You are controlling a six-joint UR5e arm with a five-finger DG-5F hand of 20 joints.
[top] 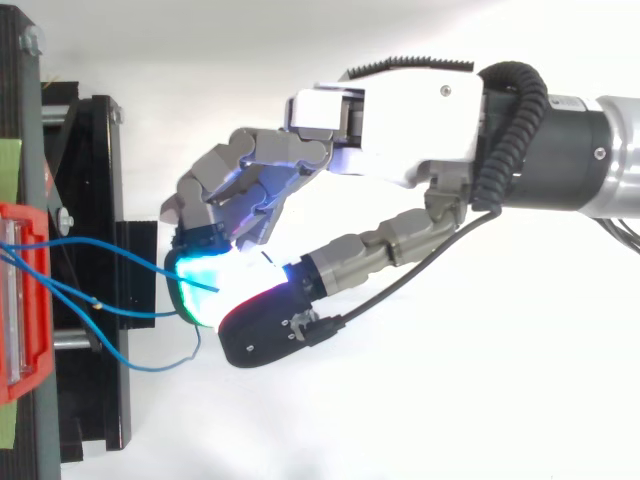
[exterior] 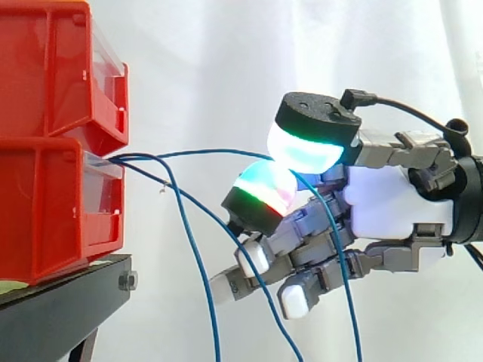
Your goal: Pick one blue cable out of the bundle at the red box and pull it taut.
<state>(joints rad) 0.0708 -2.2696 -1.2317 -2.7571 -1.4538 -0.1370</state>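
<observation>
Stacked red plastic bins point(exterior: 45, 204) stand beyond the fingertips, on the side away from the wrist. They sit on a black metal stand point(exterior: 64, 309), which lies lower than the fingers.

The white-and-grey robot hand point(exterior: 392, 200) is level with the seam between the two bins, palm side-on. Two glowing fingers point(exterior: 309, 147) are brought together, cyan-green pad over red-green pad. The rest curl loosely beneath, holding nothing.

A bundle of thin blue cables point(exterior: 132, 158) comes out at the clear front panel point(exterior: 106, 177) of the lower bin. One thin blue cable point(exterior: 204, 151) arcs from there straight into the gap between the two pads. It looks pinched there, and its free end drops below the fingers. One other strand hangs down between fingers and bins; another crosses in front of the lower fingertips. From above, the same strand point(top: 100, 243) runs up to the cyan pad.

Step, as I judge it: the pick is made and the pull not yet done, since the held strand bows rather than running straight. The next move calls for drawing the hand away from the bins along the strand's line. The pinch should stay firm and the loose strands clear of the lower fingers.

Writing: none readable. A green tape strip point(top: 10, 165) on the stand shows no print I can make out. A tiny pale fleck point(exterior: 162, 188) on one hanging strand is too small to identify.
</observation>
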